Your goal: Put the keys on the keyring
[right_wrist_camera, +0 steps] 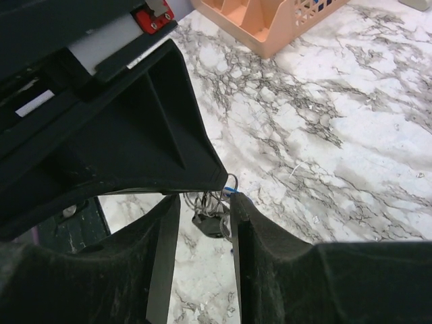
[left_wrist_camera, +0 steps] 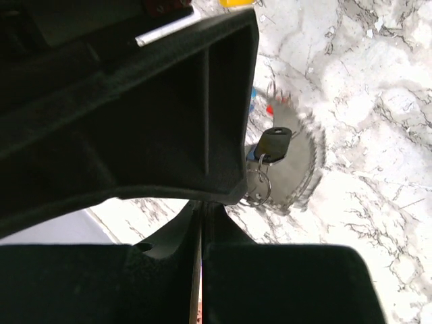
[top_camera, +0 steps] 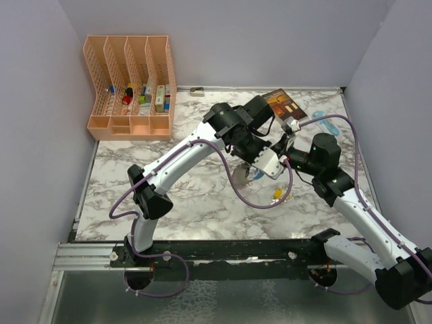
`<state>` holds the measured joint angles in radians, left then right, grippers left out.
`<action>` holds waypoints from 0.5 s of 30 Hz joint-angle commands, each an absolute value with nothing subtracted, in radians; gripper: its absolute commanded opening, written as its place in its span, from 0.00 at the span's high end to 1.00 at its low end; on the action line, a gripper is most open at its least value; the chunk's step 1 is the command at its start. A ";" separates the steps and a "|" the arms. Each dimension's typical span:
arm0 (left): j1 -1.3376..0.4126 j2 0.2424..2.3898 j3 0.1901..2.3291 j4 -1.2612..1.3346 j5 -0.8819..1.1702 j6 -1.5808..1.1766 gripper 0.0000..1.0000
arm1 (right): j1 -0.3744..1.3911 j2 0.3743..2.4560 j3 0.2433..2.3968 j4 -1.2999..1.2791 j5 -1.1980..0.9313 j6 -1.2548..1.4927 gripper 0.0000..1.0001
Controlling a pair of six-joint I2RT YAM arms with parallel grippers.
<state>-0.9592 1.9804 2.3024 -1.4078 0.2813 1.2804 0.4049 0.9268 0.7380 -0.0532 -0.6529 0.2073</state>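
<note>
Keyring [left_wrist_camera: 273, 145] hangs pinched in the clenched left tool [left_wrist_camera: 204, 208], right tool [right_wrist_camera: 201, 202] half-open around it.

Dull plastic, bright metal, smooth marbled top

The keyring [left_wrist_camera: 262, 183] is thin, shiny metal wire, and the key [left_wrist_camera: 275, 144] on it has a matt black plastic head. The right gripper [right_wrist_camera: 204, 198] is dull, finely grained black plastic. The table [top_camera: 202, 196] is smooth and marble-patterned with a faint sheen; the file rack [top_camera: 131, 81] is peach plastic lattice — matt, not glossy.
</note>
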 commanded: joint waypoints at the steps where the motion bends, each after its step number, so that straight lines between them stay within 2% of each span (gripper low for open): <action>1: -0.955 1.937 2.357 -1.408 0.360 1.266 1.00 | 0.411 0.944 0.737 0.000 -0.668 0.201 0.65; 6: -0.944 1.931 2.366 -1.407 0.379 1.258 1.00 | 0.411 0.944 0.726 0.006 -0.673 0.200 0.67; 15: -0.939 1.925 2.338 -1.408 0.364 1.260 1.00 | 0.411 0.946 0.733 -0.005 -0.698 0.187 0.79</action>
